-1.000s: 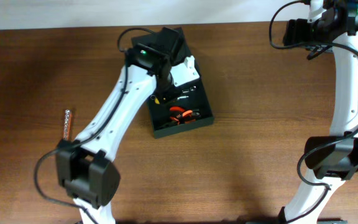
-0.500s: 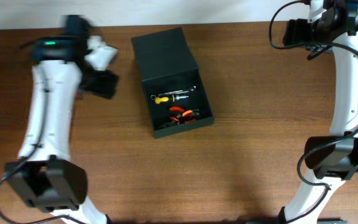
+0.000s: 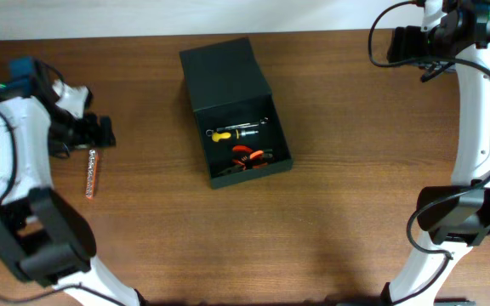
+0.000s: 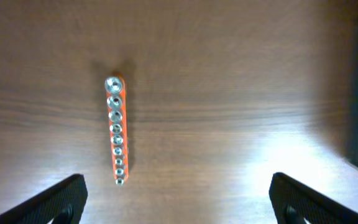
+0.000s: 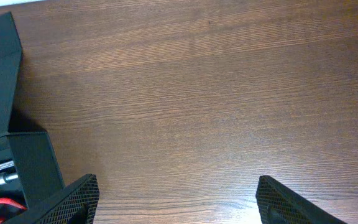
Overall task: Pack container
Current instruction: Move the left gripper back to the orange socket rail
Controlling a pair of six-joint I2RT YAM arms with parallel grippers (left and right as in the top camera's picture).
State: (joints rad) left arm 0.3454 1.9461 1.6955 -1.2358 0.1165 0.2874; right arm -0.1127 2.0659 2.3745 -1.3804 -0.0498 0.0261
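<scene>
From overhead, you see the container (image 3: 232, 102) mid-tabletop (image 3: 339, 212), lid flapped back, and the left pincer (image 3: 100, 134) well off to its left, near an orange socket strip (image 3: 91, 174). Your left wrist view shows that pincer spread wide and empty over the strip. Your right wrist view shows the right pincer (image 5: 179, 202) wide apart too, holding nothing, with the container at the frame's left edge.

No text, label, brand, number or sign readable in any view. Lid of container (image 3: 225, 70), upper centre of overhead frame: plain dark surface, no legible print. Orange socket rail (image 4: 116, 129), left of centre in left wrist frame: any markings too small and blurred to read.
</scene>
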